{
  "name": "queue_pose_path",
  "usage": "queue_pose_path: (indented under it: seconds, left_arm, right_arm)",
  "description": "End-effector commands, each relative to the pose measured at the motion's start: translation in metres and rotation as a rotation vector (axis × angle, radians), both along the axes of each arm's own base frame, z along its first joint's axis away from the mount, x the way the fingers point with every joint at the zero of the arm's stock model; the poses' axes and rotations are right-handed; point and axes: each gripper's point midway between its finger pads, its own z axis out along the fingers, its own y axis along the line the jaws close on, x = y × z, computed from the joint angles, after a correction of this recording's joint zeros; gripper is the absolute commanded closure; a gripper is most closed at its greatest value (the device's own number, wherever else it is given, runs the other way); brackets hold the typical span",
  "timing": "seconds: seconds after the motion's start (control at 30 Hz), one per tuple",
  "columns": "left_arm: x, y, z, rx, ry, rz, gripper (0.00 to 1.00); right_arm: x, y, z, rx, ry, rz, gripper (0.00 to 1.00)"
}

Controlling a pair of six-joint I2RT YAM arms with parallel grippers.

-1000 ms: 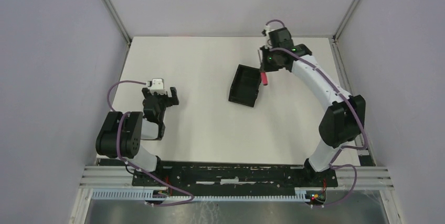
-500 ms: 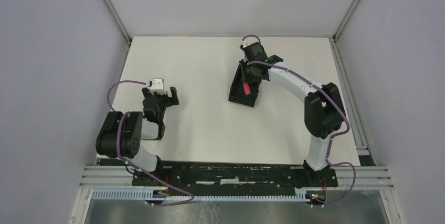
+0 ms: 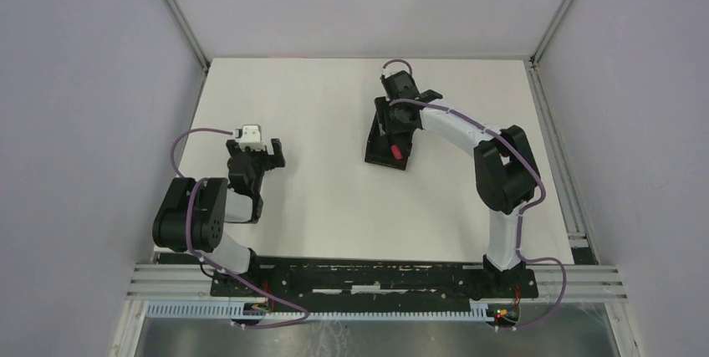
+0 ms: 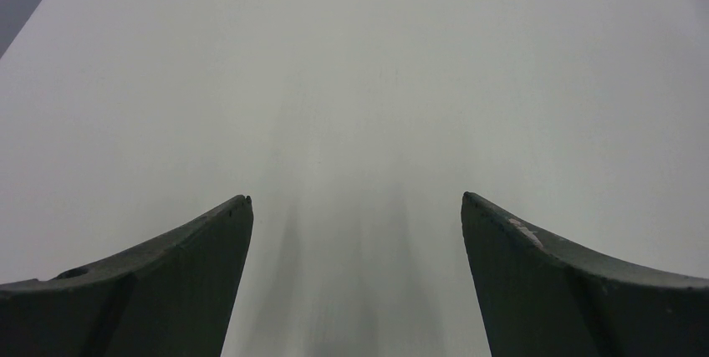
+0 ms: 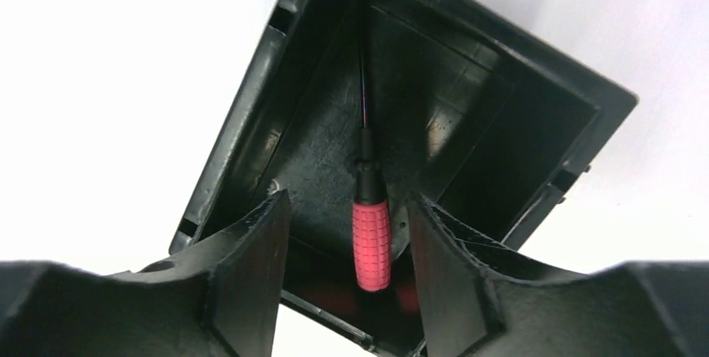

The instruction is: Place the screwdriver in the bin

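The screwdriver (image 5: pixel 371 244), with its red handle and thin dark shaft, lies on the floor of the black bin (image 5: pixel 242 114), shaft pointing away from the wrist camera. My right gripper (image 5: pixel 348 196) hangs open just above it, one finger on each side of the handle with a gap on both sides. In the top view the bin (image 3: pixel 374 153) sits at the centre back of the table, the red handle (image 3: pixel 394 151) shows inside it, and the right gripper (image 3: pixel 392 136) is over it. My left gripper (image 3: pixel 261 154) is open and empty over bare table (image 4: pixel 356 198).
The white table top (image 3: pixel 318 198) is framed by grey walls and metal corner posts (image 3: pixel 175 14). The arm bases sit on a black rail (image 3: pixel 368 277) at the near edge. The bin lies skewed to the table edges.
The right arm carried the screwdriver leftward from beside the bin to over it, then opened its jaws. The screwdriver now lies in the bin. The left arm has not moved.
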Motion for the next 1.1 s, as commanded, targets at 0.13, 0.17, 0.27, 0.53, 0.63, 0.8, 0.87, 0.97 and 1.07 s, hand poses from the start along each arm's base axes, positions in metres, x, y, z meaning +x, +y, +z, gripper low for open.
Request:
queue_pose_path:
  seconds: [0.13, 0.17, 0.27, 0.53, 0.63, 0.8, 0.87, 0.97, 1.07]
  left_arm:
    - [0.004, -0.001, 0.014, -0.034, -0.050, 0.002, 0.00]
    - [0.004, -0.001, 0.014, -0.034, -0.050, 0.002, 0.00]
    - [0.004, -0.001, 0.014, -0.034, -0.050, 0.002, 0.00]
    - [0.004, -0.001, 0.014, -0.034, -0.049, 0.002, 0.00]
    - [0.004, -0.001, 0.014, -0.034, -0.049, 0.003, 0.00]
    - [0.004, -0.001, 0.014, -0.034, -0.050, 0.002, 0.00]
    - [0.004, -0.001, 0.014, -0.034, -0.050, 0.002, 0.00]
    - [0.004, -0.001, 0.014, -0.034, -0.050, 0.002, 0.00]
    - [0.004, -0.001, 0.015, -0.034, -0.051, 0.002, 0.00]
  right_arm:
    - [0.011, -0.005, 0.121, 0.090, -0.291, 0.001, 0.22]
    - [0.007, -0.008, 0.128, 0.095, -0.319, 0.013, 0.06]
    - [-0.007, -0.031, 0.156, 0.093, -0.440, 0.027, 0.02]
    - [-0.050, -0.166, 0.102, -0.043, -0.568, -0.160, 0.02]
    - [-0.071, -0.206, 0.071, -0.084, -0.617, -0.248, 0.02]
    - [-0.099, -0.229, 0.034, -0.089, -0.706, -0.316, 0.02]
    - [-0.107, -0.234, 0.023, -0.100, -0.701, -0.328, 0.02]
    - [-0.110, -0.236, 0.015, -0.110, -0.693, -0.322, 0.02]
    - [-0.110, -0.235, 0.016, -0.118, -0.688, -0.308, 0.02]
